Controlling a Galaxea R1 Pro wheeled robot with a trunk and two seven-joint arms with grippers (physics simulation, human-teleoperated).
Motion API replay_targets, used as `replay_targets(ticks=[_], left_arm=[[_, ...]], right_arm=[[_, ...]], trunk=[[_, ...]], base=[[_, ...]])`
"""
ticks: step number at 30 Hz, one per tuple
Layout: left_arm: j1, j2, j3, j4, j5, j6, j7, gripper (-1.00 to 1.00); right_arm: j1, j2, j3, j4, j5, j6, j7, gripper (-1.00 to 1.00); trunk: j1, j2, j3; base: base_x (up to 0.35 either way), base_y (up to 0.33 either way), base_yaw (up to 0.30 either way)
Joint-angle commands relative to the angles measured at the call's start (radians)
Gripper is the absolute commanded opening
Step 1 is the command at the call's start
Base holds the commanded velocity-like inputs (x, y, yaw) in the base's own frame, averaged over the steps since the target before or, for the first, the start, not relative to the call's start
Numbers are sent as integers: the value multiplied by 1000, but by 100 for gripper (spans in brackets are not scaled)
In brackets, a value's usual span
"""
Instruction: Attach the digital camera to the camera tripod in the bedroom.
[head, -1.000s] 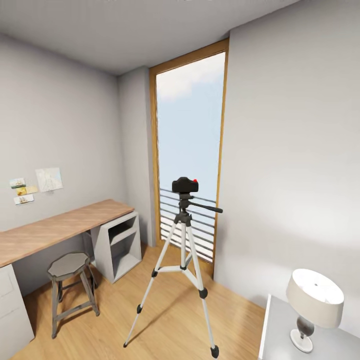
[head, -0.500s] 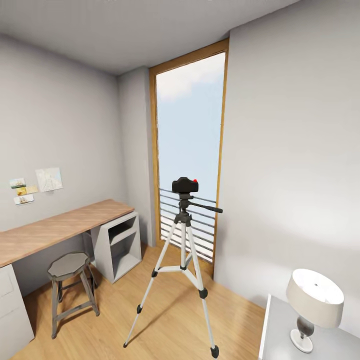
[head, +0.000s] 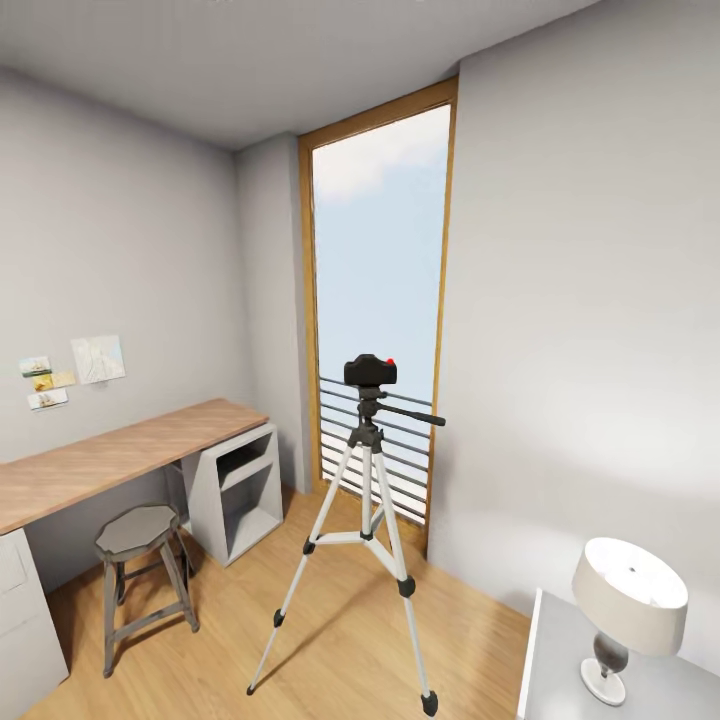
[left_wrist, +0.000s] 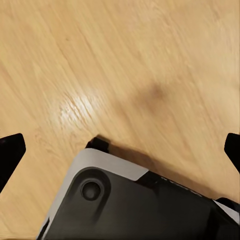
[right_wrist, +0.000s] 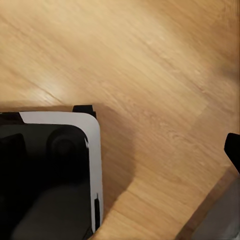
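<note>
wall notes (head: 60, 372): small cards and a pale sheet pinned on the grey wall at far left.
counter (head: 110, 458): wood-topped, along the left wall, with a grey open shelf unit under its near-window end.
stool (head: 140, 575): short, grey, on the wood floor (head: 340, 640) just in front of the counter.
window (head: 378, 300): tall, wood-framed, slatted rail across its lower part.
camera tripod (head: 365, 545): standing upright before the window, three silver legs spread on the floor, pan handle pointing right.
digital camera (head: 370, 371): black, red button on top, seated on the tripod's head.
lamp (head: 625, 612): white shade, on a grey surface at lower right.
left pincer (left_wrist: 120, 150): dark fingertips at both picture edges, spread wide, nothing between them, above the floor and the robot's base (left_wrist: 125, 205).
right pincer: one dark fingertip (right_wrist: 233, 150) visible over the floor; cannot tell if it is spread or closed.
</note>
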Motion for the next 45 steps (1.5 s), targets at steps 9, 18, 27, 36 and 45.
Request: replay_targets(ticks=[9,18,27,36,45], left_arm=[[16,-6,-9,2,-56,-4,-11,100],[18,-7,-9,2,-114,-7,-13,100],[19,-4,-10,-4,-130,-9,-11,100],[19,-3,-10,-15,-131,-13,-10,100],[19,-4,-6,-14,-128,-13,-10,100]], right_arm=[[-1,6,5,3,-15,-6,1,100],[-1,28,5,2,-13,-8,1,100],[-1,37,7,2,-10,-8,1,100],[-1,41,8,-6,-10,-8,1,100],[-1,54,8,-10,-9,-8,1,100]], trunk=[[0,-1,0],[0,-1,0],[0,-1,0],[0,-1,0],[0,-1,0]], base=[[0,0,0],[0,0,0],[0,0,0],[0,0,0],[0,0,0]])
